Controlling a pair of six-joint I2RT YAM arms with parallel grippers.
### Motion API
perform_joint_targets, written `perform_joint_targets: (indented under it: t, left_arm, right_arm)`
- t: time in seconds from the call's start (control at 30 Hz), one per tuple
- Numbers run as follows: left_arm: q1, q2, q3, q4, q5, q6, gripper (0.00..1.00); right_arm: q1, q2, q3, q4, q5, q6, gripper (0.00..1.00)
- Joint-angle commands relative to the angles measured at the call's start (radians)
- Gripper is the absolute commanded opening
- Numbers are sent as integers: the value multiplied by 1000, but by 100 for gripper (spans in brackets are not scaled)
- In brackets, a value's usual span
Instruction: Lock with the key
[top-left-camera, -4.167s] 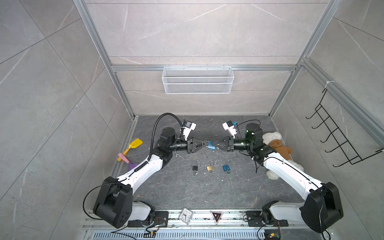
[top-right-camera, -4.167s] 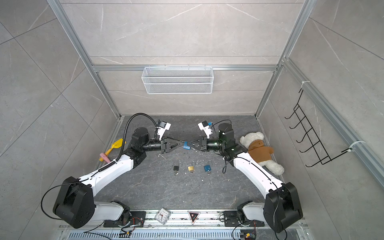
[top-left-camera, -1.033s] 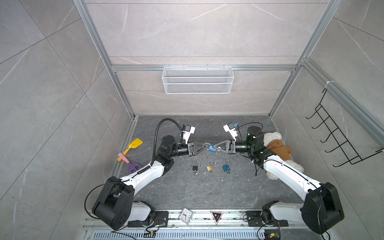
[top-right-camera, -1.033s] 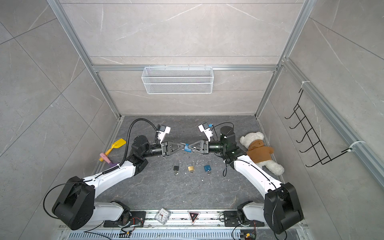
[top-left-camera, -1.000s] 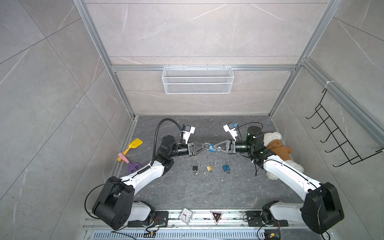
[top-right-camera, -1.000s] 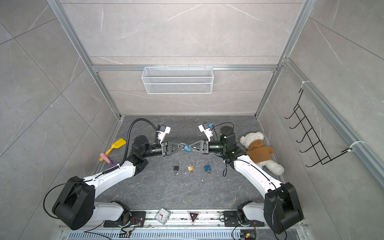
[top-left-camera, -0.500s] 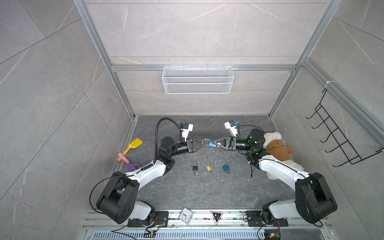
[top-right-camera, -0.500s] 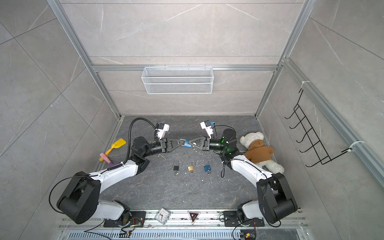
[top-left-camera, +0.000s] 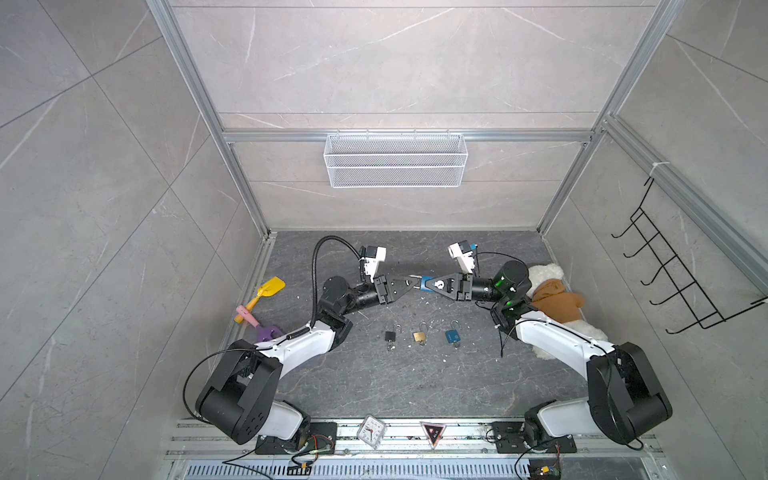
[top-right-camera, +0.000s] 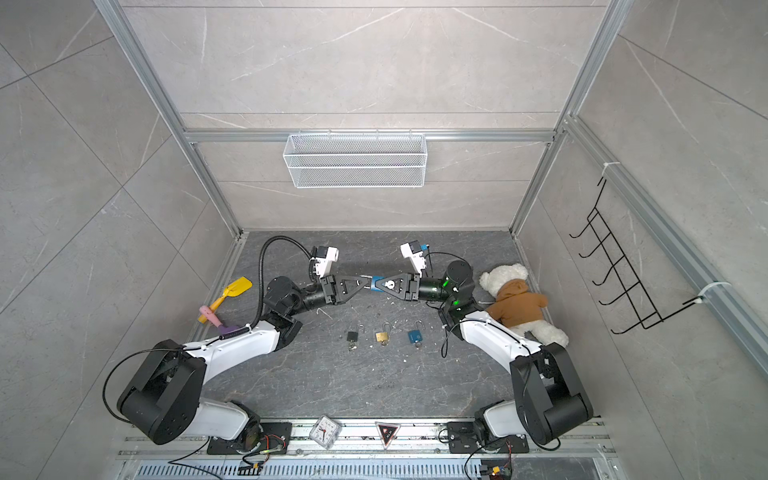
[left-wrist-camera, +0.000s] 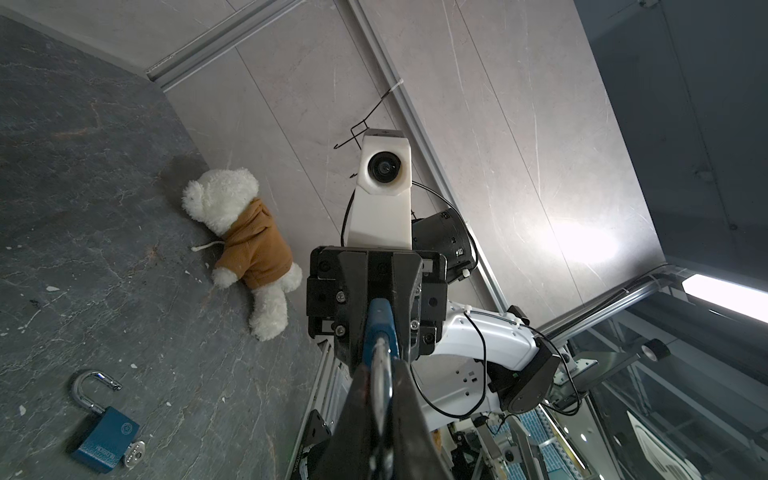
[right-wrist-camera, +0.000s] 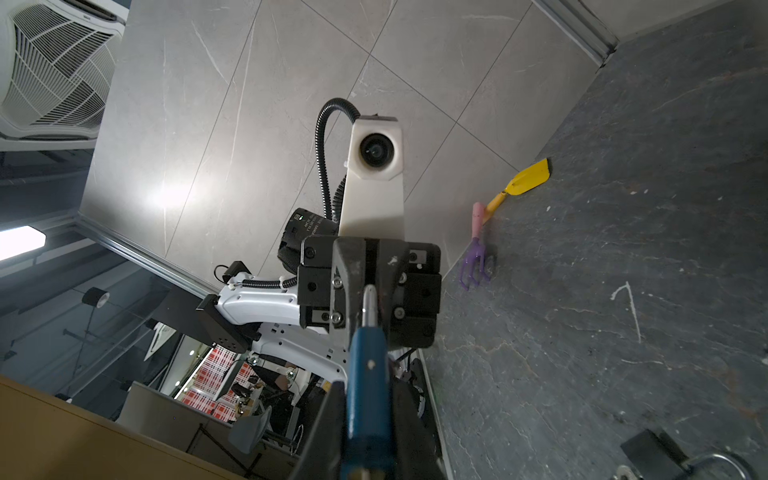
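Toy shovel (top-left-camera: 272, 286) lies at nine o'clock, by the wall. Next, the left jaws are pinched tight on the silver shackle (left-wrist-camera: 380, 374) of the held blue padlock (top-left-camera: 425, 283), which hangs clear of the surface (top-left-camera: 374, 382), between the two arms. Its body is squeezed between the right jaws, reaching in from three o'clock. At six o'clock of it lie a black padlock (top-left-camera: 390, 335), a brass padlock (top-left-camera: 419, 335) and a second blue padlock (top-left-camera: 452, 336). A teddy bear (top-left-camera: 555, 295) sprawls at three o'clock.
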Motion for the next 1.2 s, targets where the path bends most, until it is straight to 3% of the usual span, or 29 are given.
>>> perform_joint_targets:
  t: [0.0,0.1,0.17,0.27,0.5,0.77,1.17]
  left_arm:
    - [5,-25,0,15,-24,40,0]
    - [3,-62,4,-67,-13,95,1]
    - [4,-97,-1,-135,-13,140,21]
    - [2,-157,-1,-236,-13,212,33]
    - [1,-244,24,-398,15,319,33]
    - [0,-240,46,-546,-13,406,35]
    - [-36,-180,63,-437,29,373,35]
  right_arm:
    - [-10,-15,-9,56,-29,6,0]
    - [-27,-15,-15,54,-41,0,0]
    - [-36,-21,-20,52,-56,-6,0]
    - [-51,-33,-23,38,-76,-18,0]
    - [-61,-96,5,-182,-94,-181,0]
    - [-61,-129,14,-217,-98,-187,0]
    - [-59,-133,18,-224,-111,-182,0]
